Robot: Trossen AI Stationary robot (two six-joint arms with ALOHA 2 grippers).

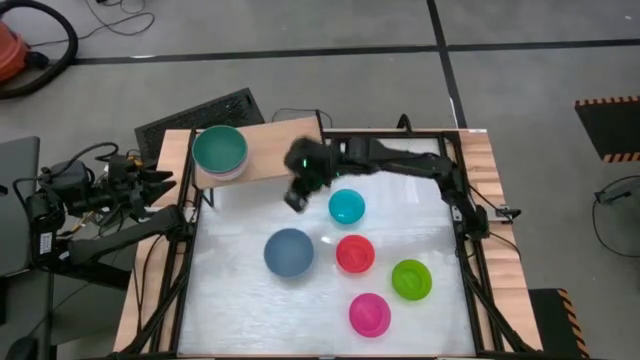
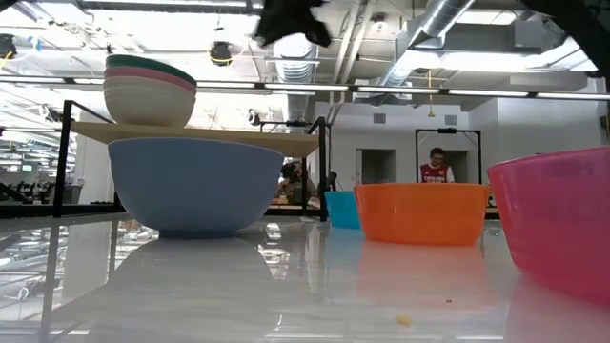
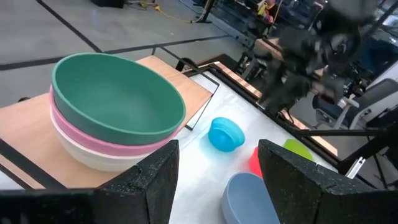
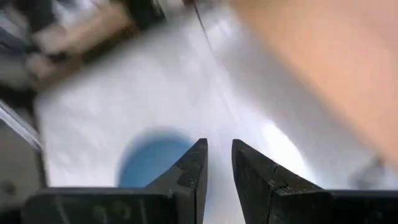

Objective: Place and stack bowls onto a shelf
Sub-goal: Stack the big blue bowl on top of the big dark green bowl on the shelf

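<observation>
The light-wood shelf [image 1: 290, 140] stands at the table's far left and carries a stack of bowls, dark green [image 1: 219, 148] in pale pink [image 3: 74, 134] in white [image 3: 93, 155]. The light blue bowl [image 1: 288, 252] rests on its base on the white tabletop. The cyan [image 1: 347, 207], red [image 1: 355, 254], lime green [image 1: 411, 279] and magenta [image 1: 369, 314] bowls also stand there. My right gripper [image 1: 296, 198] hangs empty in the air beside the shelf's near edge, above and beyond the light blue bowl [image 4: 149, 165], with a narrow gap between its fingers. My left gripper [image 3: 217, 168] is open and empty off the table's left side.
The shelf's black metal legs [image 2: 65, 157] stand behind the light blue bowl [image 2: 191, 186] in the low view. A person [image 2: 437, 168] stands far back in the room. Wooden rails [image 1: 488, 200] run along the table's sides.
</observation>
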